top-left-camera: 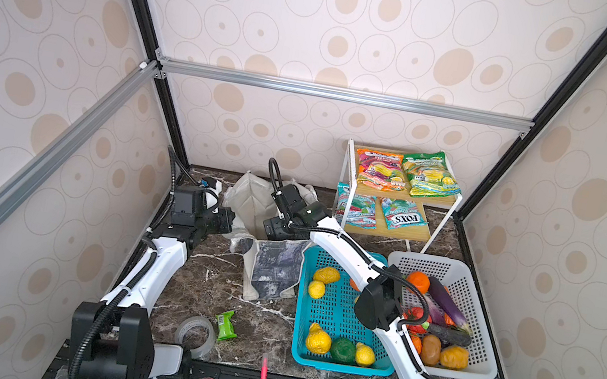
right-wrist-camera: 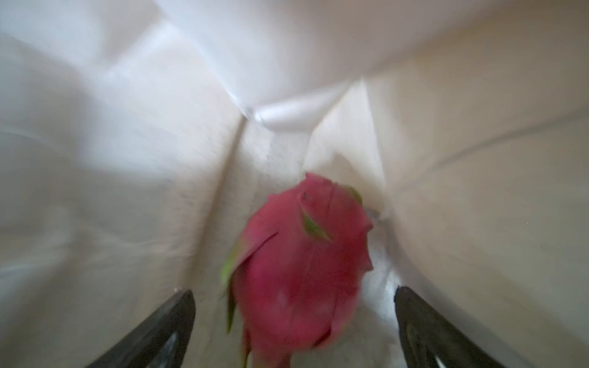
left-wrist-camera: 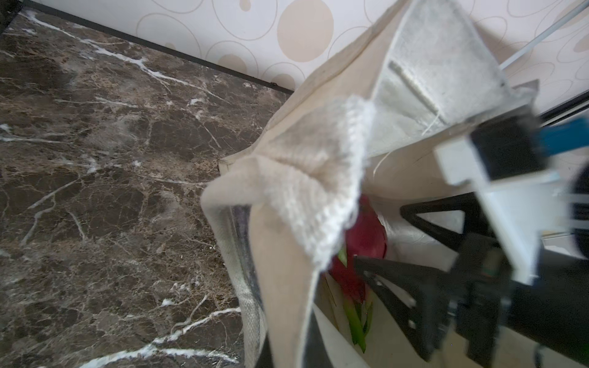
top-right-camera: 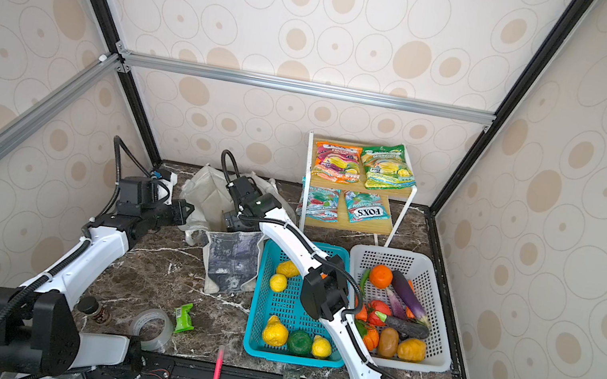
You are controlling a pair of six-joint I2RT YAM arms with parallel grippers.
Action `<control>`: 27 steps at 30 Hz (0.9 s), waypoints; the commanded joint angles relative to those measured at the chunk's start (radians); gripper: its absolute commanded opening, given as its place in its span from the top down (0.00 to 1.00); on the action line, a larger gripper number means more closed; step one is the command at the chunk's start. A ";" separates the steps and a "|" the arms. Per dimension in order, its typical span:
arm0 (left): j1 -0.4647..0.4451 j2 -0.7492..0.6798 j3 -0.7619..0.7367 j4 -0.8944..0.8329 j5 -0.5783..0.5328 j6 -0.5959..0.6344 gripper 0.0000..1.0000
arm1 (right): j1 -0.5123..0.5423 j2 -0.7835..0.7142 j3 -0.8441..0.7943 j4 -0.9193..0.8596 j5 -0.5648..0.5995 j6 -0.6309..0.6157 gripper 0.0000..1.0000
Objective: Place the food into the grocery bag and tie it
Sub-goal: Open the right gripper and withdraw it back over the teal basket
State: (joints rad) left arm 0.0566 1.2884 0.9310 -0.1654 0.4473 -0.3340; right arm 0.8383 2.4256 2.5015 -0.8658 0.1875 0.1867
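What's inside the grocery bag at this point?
A pink dragon fruit is inside the grocery bag, against the pale lining. The right pincer is in there too, open, its jaws clear of the fruit. Folds and the arm hide the rest of the bag's floor.

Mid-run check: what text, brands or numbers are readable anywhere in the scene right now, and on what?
"FOX'S": teal glossy packet, seen upside down, lower tier of the white-framed wooden rack.
"FRUITS": orange-pink glossy packet on the top tier, barely legible.
Too small or blurred to read: green-yellow glossy packet, second teal packet, small green wrapper, grey-blue print on the cream canvas tote.
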 commanded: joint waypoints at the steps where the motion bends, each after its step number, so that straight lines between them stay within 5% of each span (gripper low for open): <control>1: 0.004 -0.025 -0.011 -0.006 0.018 0.027 1.00 | 0.037 -0.167 0.026 0.031 0.022 -0.060 0.00; 10: 0.004 -0.034 -0.031 -0.004 0.012 0.028 1.00 | 0.048 -0.533 -0.117 -0.021 0.042 -0.049 0.00; 12: 0.003 -0.035 -0.031 -0.005 0.013 0.030 1.00 | 0.045 -0.663 -0.278 0.017 0.029 -0.113 0.00; 15: 0.005 -0.038 -0.034 -0.009 0.007 0.032 1.00 | 0.038 -0.913 -0.627 0.187 0.132 -0.088 0.00; 18: 0.005 -0.043 -0.035 -0.006 0.008 0.032 1.00 | 0.008 -1.137 -0.925 0.286 0.120 -0.047 0.00; 27: 0.005 -0.046 -0.043 0.006 0.016 0.020 1.00 | -0.149 -1.408 -1.362 0.218 -0.026 0.228 0.00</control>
State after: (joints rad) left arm 0.0608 1.2663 0.8913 -0.1581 0.4469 -0.3283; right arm 0.7040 1.0386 1.2373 -0.6624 0.2451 0.3084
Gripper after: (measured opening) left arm 0.047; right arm 0.997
